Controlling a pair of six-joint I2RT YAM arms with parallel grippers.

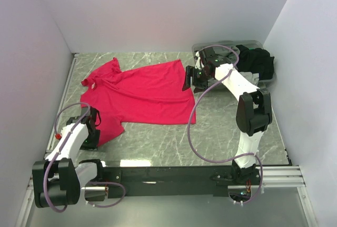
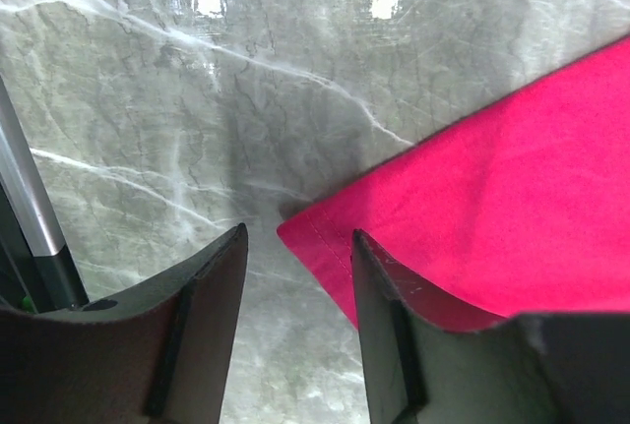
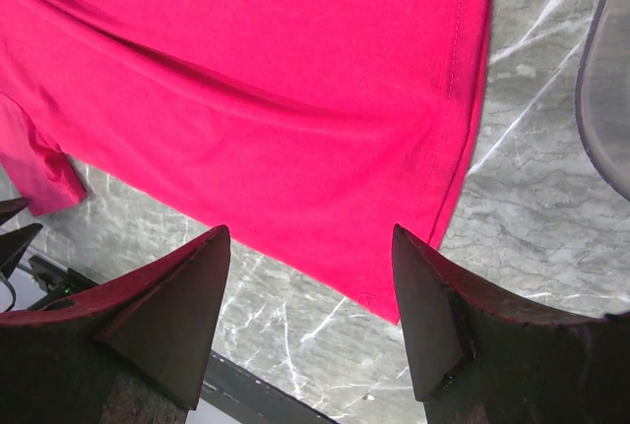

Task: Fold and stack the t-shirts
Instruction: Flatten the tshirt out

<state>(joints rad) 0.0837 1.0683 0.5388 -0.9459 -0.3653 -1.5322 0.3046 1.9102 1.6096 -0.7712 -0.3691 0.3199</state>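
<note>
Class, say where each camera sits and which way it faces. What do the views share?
Top external: overhead from behind, looking down on the table; left arm and right arm show.
Left wrist: looks down past left gripper at a red t-shirt corner.
Right wrist: looks down past right gripper at its hem.
Shared: the red t-shirt.

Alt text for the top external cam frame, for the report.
A bright red t-shirt lies spread flat on a marbled grey table, seen from above. The left hand sits at its near sleeve and the right hand at its hem; dark shirts fill a grey tub far right.
</note>
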